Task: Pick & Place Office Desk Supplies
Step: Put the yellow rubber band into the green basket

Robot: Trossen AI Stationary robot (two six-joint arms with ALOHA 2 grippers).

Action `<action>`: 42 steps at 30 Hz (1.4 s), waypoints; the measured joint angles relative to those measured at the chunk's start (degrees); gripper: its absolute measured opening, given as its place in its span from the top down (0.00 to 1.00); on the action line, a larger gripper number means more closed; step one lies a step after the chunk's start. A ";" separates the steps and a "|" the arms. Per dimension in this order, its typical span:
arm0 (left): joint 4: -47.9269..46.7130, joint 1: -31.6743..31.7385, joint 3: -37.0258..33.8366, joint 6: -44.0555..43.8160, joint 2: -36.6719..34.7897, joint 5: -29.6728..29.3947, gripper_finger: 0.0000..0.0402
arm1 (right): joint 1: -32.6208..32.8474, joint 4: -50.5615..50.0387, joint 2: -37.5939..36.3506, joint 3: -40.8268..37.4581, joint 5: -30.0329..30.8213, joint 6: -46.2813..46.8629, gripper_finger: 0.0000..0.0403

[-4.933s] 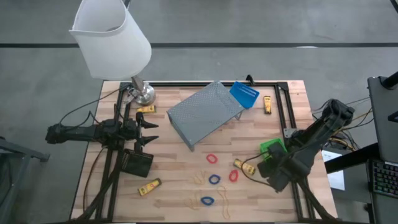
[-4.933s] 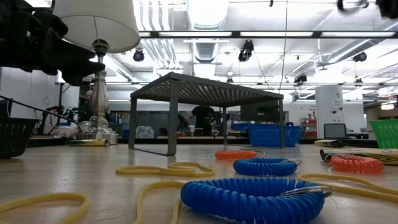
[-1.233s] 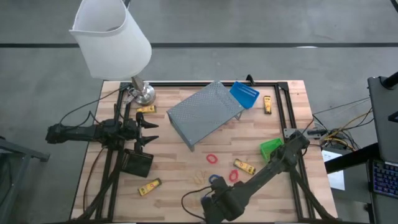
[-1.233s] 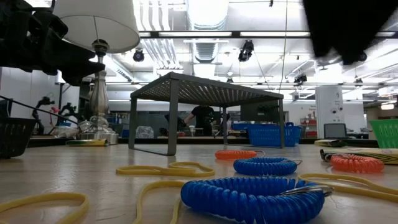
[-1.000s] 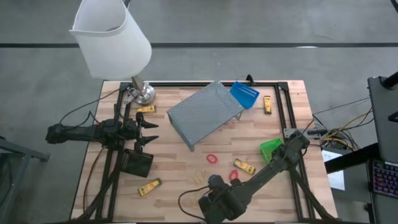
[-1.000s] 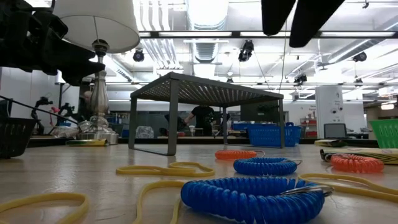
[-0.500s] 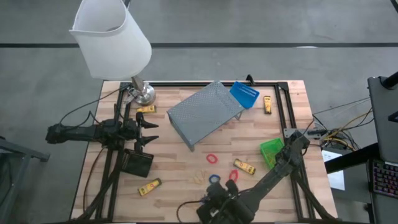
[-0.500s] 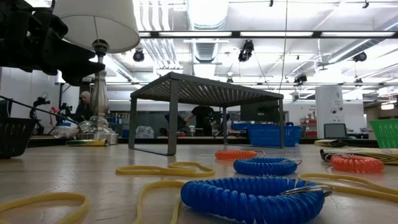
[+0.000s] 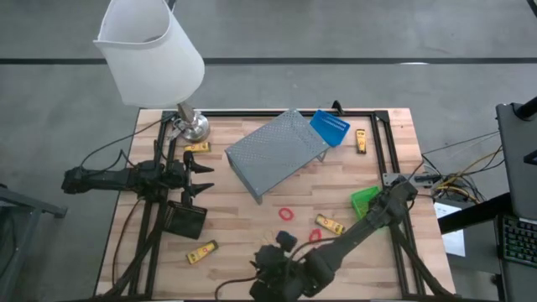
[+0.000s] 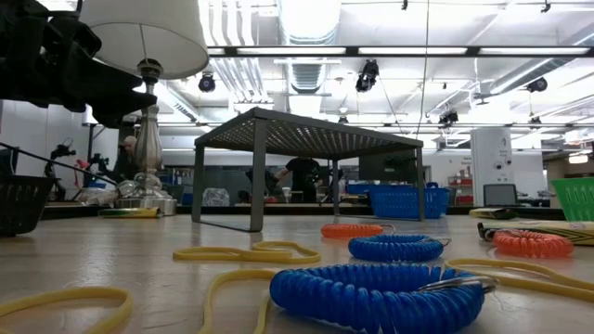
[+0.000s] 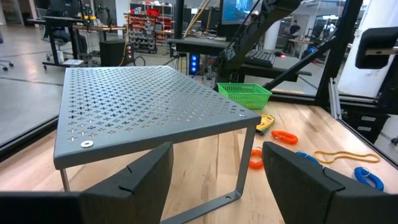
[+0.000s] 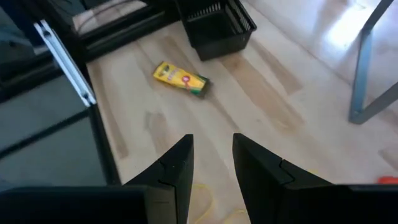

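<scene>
Stretching diagonally across the wooden surface point(image 9: 243, 210), the right arm ends with its right hand point(image 9: 273, 267) low at the near edge, its fingers point(image 12: 174, 167) parted by a narrow gap with nothing between them. Ahead of that hand in the right wrist view lie a yellow oblong piece point(image 12: 181, 79) and, beyond it, the black bin point(image 12: 217, 28). From above, this same yellow piece point(image 9: 201, 251) sits near the front left, just in front of the black bin point(image 9: 185, 219). The left hand point(image 9: 198, 179) waits at the left side of the surface, fingers point(image 11: 140, 174) spread wide and empty, facing the grey perforated shelf point(image 9: 277, 153). A red loop point(image 9: 287, 214) lies in front of the shelf, with another red loop point(image 9: 315, 236) and a yellow piece point(image 9: 329, 223) to its right. The green bin point(image 9: 366, 201) stands at the right side beside the right arm, and the blue bin point(image 9: 329, 127) tilts against the shelf's far corner. The low view shows a blue coiled loop point(image 10: 376, 295) close up among yellow bands point(image 10: 246, 251).
</scene>
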 joint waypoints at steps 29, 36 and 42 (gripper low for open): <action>0.00 0.01 0.00 0.00 0.00 0.00 0.37 | 1.26 -20.82 -34.28 -34.64 7.85 19.38 0.80; 0.00 0.01 0.00 0.00 0.02 0.01 0.37 | 1.03 13.45 -43.79 -60.93 8.82 12.15 0.80; 0.00 -0.01 0.00 0.00 0.00 0.00 0.37 | 0.20 41.62 -45.51 -76.36 2.17 18.73 0.80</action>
